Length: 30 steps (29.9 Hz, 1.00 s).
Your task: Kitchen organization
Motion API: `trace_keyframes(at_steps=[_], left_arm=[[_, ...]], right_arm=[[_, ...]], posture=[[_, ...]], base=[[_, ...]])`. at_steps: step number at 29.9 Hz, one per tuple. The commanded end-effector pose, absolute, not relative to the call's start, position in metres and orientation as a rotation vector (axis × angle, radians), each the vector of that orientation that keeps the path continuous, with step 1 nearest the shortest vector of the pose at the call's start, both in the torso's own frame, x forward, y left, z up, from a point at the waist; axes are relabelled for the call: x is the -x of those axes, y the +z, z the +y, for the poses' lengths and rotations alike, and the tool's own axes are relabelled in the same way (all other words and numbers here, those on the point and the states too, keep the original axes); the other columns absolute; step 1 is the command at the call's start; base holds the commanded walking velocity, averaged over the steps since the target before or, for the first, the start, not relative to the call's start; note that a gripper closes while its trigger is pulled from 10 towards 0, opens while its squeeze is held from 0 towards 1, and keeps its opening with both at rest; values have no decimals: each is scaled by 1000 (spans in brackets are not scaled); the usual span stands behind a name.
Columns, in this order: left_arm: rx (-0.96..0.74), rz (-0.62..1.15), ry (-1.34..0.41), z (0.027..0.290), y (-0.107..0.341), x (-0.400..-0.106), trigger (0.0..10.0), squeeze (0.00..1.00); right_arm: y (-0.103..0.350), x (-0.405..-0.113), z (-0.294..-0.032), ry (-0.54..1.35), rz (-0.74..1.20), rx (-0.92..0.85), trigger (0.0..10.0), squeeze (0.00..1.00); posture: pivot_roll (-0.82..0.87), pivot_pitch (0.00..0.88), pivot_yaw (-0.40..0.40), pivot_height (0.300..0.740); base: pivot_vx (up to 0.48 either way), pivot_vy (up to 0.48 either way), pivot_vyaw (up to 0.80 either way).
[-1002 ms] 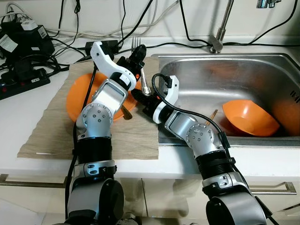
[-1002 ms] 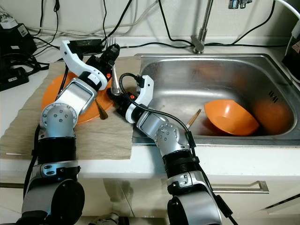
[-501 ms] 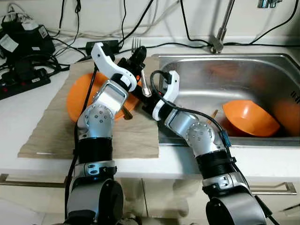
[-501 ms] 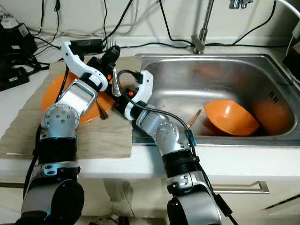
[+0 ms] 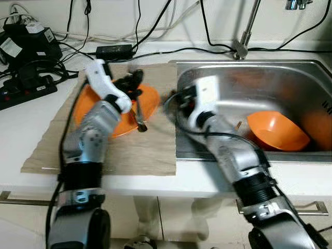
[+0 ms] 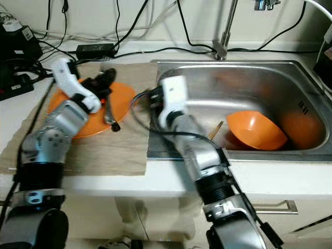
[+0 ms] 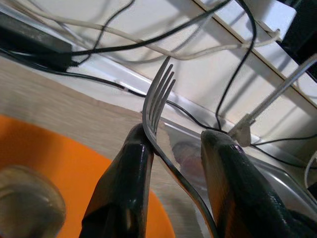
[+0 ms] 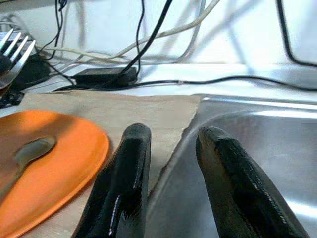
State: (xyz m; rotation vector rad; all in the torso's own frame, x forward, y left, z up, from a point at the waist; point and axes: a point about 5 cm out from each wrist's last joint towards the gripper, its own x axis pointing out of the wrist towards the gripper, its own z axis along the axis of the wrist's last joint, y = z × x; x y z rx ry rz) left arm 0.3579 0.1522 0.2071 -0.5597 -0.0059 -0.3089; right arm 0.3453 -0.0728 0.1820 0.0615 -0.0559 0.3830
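My left gripper (image 5: pixel 132 84) hovers over the far side of an orange plate (image 5: pixel 149 98) that lies on a brown mat (image 5: pixel 140 150). It is shut on a metal fork (image 7: pixel 157 99), tines pointing away past the fingertips. A spoon (image 5: pixel 139 118) with a dark handle lies on the plate's right part. My right gripper (image 8: pixel 173 131) is open with nothing between its fingers, and sits at the sink's left rim (image 5: pixel 179 150), just right of the plate. Both arms look blurred in the head views.
An orange bowl (image 5: pixel 275 130) lies tilted in the steel sink, with a wooden stick (image 5: pixel 236 126) beside it and its orange reflection on the sink wall at the far right. The faucet (image 5: pixel 244 31) stands behind. Cables and a power strip (image 5: pixel 26 88) crowd the back left counter.
The left arm has swung left with the fork, from the mat's right edge to over the plate. The right gripper has come away from the fork and moved back toward the sink rim.
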Motion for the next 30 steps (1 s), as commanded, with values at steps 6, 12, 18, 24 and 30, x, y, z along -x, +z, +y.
trace_keyframes(at_steps=[6,12,18,24,30], left_arm=[[458,-16,-355,156,208,-353,0,0],[314,20,-338,179,195,-340,0,0],[209,38,-278,204,187,-332,0,0],[104,-18,-165,222,188,-324,0,0],[-33,-176,28,233,200,-322,0,0]], right_arm=[[187,-338,-75,354,-138,-6,10000,0],[185,-337,-91,260,-163,27,10000,0],[187,-335,-105,176,-210,88,10000,0],[185,-331,-112,111,-246,136,10000,0],[188,-330,-114,52,-301,175,10000,0]], posture=[[-26,0,79,740],[-23,0,84,740],[-18,0,86,740],[-15,0,88,740],[-20,0,88,740]], base=[[0,0,0],[0,0,0],[0,0,0],[0,0,0],[0,0,0]])
